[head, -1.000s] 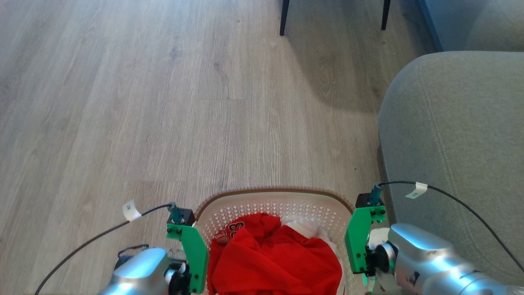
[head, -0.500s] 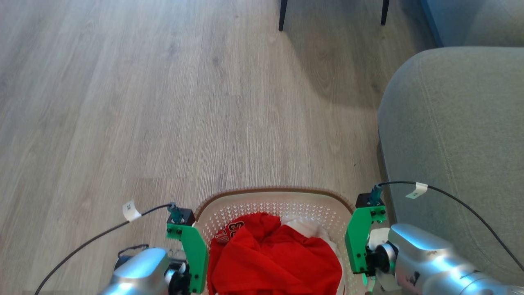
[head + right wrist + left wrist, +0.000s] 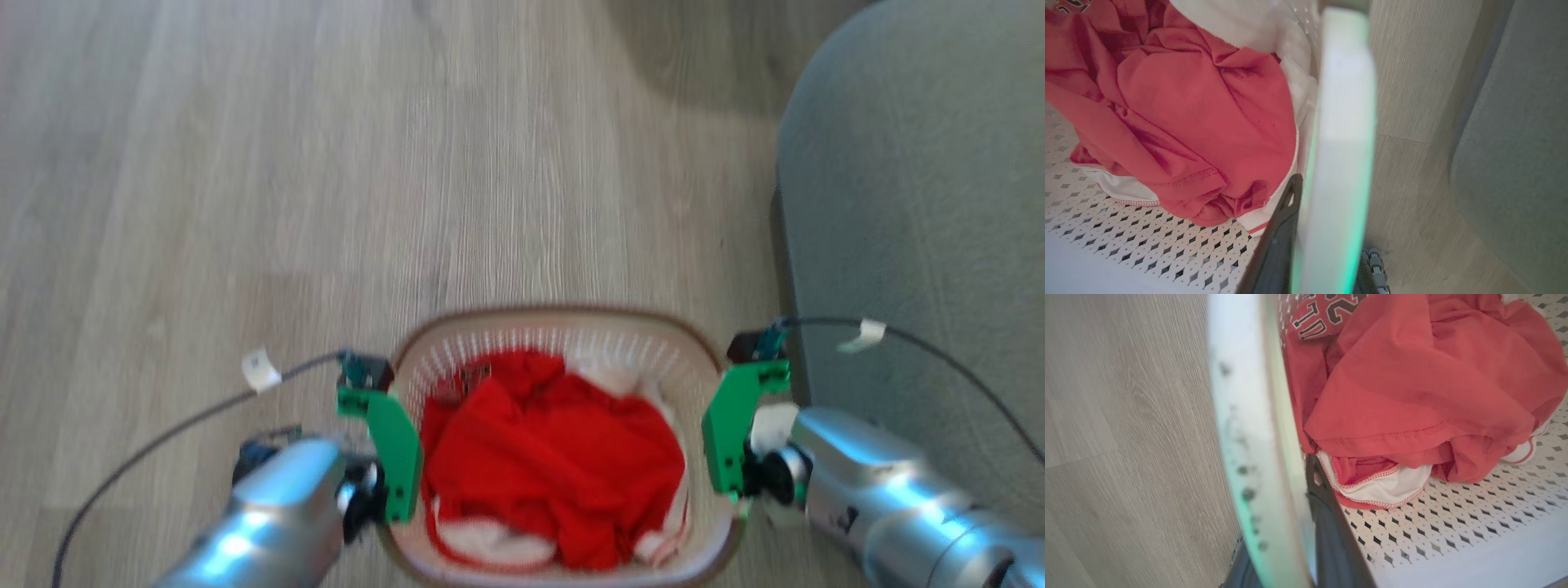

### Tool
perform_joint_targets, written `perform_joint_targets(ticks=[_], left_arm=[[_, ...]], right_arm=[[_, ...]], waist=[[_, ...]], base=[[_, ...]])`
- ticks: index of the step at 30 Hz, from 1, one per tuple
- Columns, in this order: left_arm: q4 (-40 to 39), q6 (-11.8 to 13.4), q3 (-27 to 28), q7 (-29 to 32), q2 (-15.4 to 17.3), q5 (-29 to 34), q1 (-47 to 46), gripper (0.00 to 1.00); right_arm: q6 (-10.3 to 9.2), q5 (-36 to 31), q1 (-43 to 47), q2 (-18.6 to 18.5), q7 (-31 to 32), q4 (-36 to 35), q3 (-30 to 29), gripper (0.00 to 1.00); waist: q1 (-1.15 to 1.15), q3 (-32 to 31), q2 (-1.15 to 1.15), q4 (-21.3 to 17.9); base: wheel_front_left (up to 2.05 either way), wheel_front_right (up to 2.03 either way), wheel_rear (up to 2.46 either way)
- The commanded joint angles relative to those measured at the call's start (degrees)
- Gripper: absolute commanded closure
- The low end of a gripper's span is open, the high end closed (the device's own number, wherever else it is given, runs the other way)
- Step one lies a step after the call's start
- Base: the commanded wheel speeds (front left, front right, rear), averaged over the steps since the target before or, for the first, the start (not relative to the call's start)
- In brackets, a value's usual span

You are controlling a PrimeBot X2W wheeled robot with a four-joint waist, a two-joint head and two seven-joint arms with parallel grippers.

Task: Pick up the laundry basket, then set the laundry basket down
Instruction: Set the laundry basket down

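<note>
Straddling the left side wall of the small white perforated plastic laundry basket (image 3: 563, 343) with brown woven-look rim, the left gripper (image 3: 1276, 522) pinched that wall. One dark finger (image 3: 1331, 539) was inside, the other outside over the pale wood-grain floor (image 3: 286, 163). The right gripper (image 3: 1331, 228) pinched the opposite wall likewise, its inner finger (image 3: 1278, 245) beside the laundry. The basket sat at lower centre of the blurred head view, between both grippers; contact with the floor could not be told. A crumpled red fabric garment (image 3: 555, 457) and white cloth (image 3: 624, 384) lay inside. A grey upholstered sofa (image 3: 914, 204) stood along the frame's right edge, near the basket.
</note>
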Motion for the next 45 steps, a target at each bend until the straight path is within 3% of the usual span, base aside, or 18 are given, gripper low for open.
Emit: perform_joint_targets(ticks=[1,5,12,22,33,45], left_arm=[[-1.05,-0.93,0.37,-0.67,-0.4,1.15,-3.45,1.0],[-1.35,-0.31,0.37,-3.19,-0.58,2.07,-6.01,1.0],[-6.18,3.1,0.37,-7.94,-0.62,4.05,-10.49,1.0],[-9.57,5.89,0.37,-10.95,-0.63,8.04,-13.5,1.0],[-9.8,8.04,0.37,-14.97,-0.63,10.16,-17.12,1.0],[-10.18,9.06,0.37,-16.77,-0.63,9.89,-18.36,1.0]], right_arm=[[0.42,-0.53,-2.51,-0.21,-1.96,-2.06,-0.24,1.0],[0.42,-0.67,-3.64,-1.85,-4.83,-2.96,-0.31,1.0],[0.42,-0.34,-6.91,-3.73,-10.32,-4.1,-0.92,1.0],[0.42,-1.52,-10.48,-3.77,-16.57,-3.15,-0.75,1.0],[0.42,-2.75,-14.19,-2.92,-21.21,-1.79,-0.44,1.0],[0.42,-3.77,-16.64,-3.06,-25.95,-0.82,-0.16,1.0]], waist=[[0.0,4.41,0.0,-0.08],[0.0,9.86,0.0,-0.14],[0.0,20.9,0.0,-0.71],[0.0,29.79,0.0,-0.96],[0.0,36.5,0.0,-0.93],[0.0,39.66,0.0,-1.0]], base=[[0.0,0.0,0.0],[0.0,0.0,0.0],[0.0,0.0,0.0],[0.0,0.0,0.0],[0.0,0.0,0.0],[0.0,0.0,0.0]])
